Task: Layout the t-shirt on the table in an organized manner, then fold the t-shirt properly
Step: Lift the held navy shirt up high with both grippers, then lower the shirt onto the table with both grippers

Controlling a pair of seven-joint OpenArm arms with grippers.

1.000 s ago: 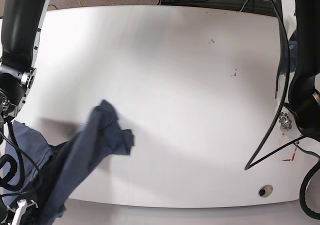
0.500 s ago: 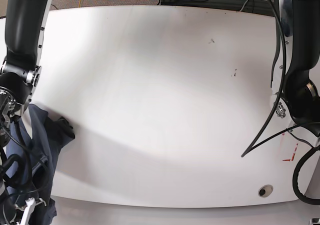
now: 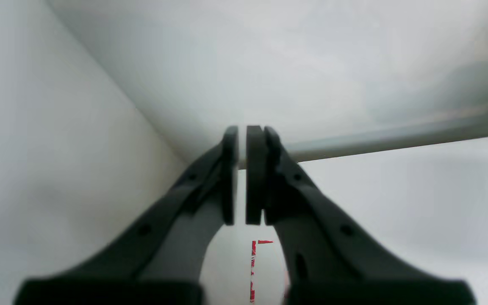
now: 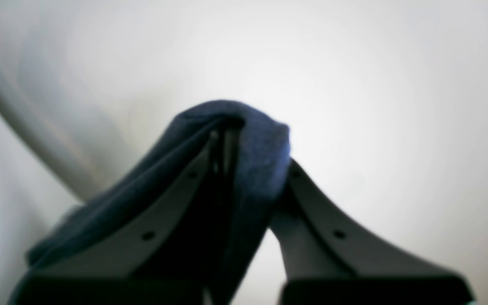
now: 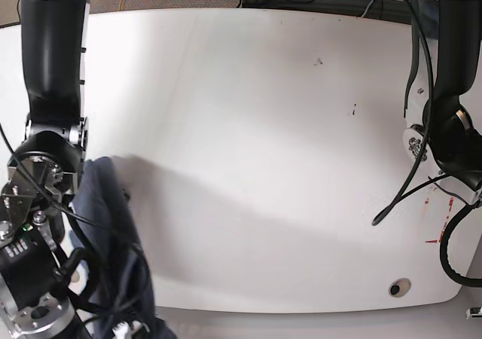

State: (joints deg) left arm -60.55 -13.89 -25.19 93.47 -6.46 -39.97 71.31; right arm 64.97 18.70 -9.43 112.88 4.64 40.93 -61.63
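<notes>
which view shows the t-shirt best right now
The base view: the t-shirt hangs bunched at the table's near left edge, beside the right arm. The right wrist view shows only a blurred fold of it draped over the shut right gripper. The left wrist view shows none of it.

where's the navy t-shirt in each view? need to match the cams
Base: t-shirt bunched at the lower left, hanging past the near edge of the table.
Right wrist: centre, dark blue cloth draped over the tips of the right claw, which is shut on it.
Left wrist: not in it; only the shut left claw and a red mark.
Shared landmark: the white tabletop, seen in all three views.
</notes>
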